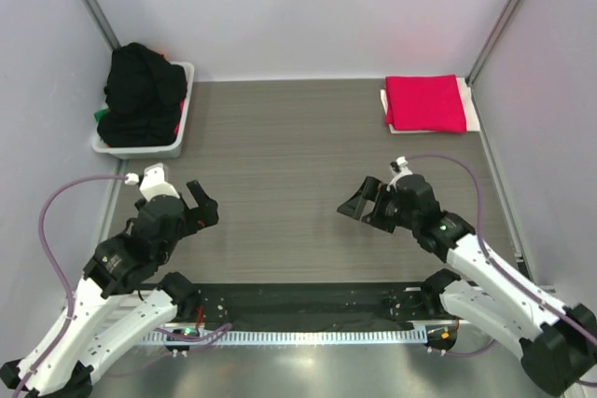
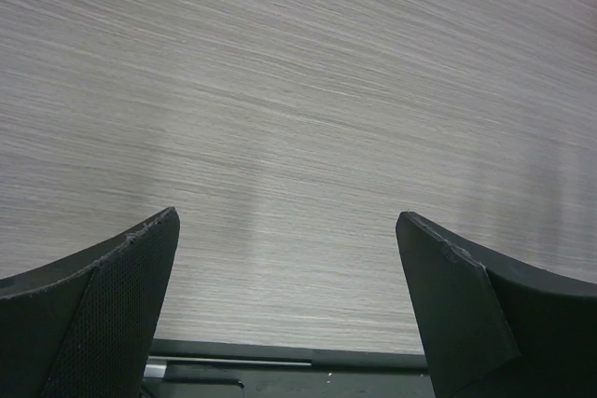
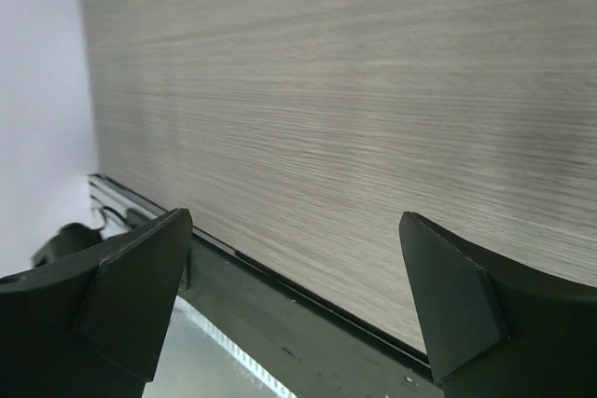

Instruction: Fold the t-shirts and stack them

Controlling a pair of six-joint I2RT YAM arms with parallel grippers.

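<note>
Both spread, empty — left hand (image 1: 203,204), right hand (image 1: 359,202) | red t-shirt (image 1: 425,102) well beyond right

Table (image 1: 280,165) centre free; basket (image 1: 140,149) far-left, shirt stack (image 1: 424,102) far-right.

The tabletop (image 1: 280,156) is showing matt grey wood grain. The pinkish-red t-shirt (image 1: 426,102) is looking like soft cloth, the basket (image 1: 140,150) like smooth white plastic.

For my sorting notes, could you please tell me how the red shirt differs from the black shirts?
The red shirt lies folded flat; the black shirts are a crumpled heap. The red shirt rests on a white shirt, far right; the black shirts fill the basket, far left. Neither is held.
</note>
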